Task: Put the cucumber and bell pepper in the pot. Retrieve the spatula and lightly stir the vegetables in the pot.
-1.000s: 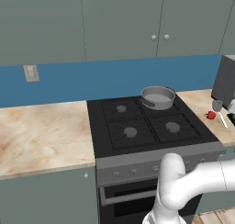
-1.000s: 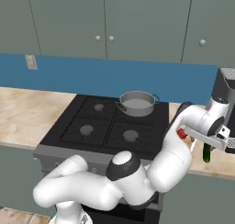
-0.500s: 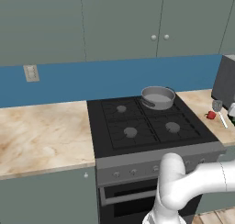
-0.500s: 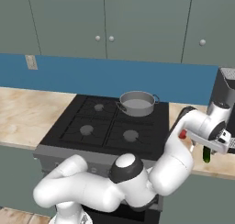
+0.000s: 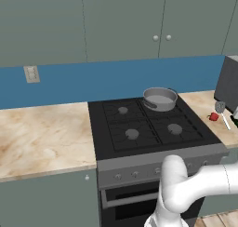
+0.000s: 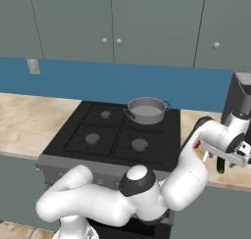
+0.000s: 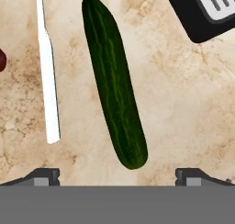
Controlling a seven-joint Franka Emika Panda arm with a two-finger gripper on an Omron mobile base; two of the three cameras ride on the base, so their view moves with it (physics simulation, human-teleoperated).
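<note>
The robot's end effector (image 7: 117, 175) hangs over the stone surface (image 7: 183, 103) to the right of the stove (image 5: 148, 128), its two dark fingertips spread wide with nothing between them. In the hand view the cucumber (image 7: 114, 81) lies flat on the surface straight ahead of the fingertips, roughly midway between them. Its long axis runs away from the end effector, leaning a little to one side, so the fingers stand on either side of its width, not its length. That looks like the relation the coming grasp depends on: a straight descent should bring the fingers down astride the near end of the cucumber.

Beside the cucumber, clearly apart from it and nearly parallel, lies the spatula (image 7: 47, 71), pale and thin. The red bell pepper (image 7: 2, 61) shows just beyond the spatula at the picture's edge. A dark appliance (image 6: 240, 103) stands at the back of this stretch of surface.

The pot (image 6: 146, 109) sits on the rear right burner of the stove, well apart from the vegetables, with nothing in it as far as can be seen.
</note>
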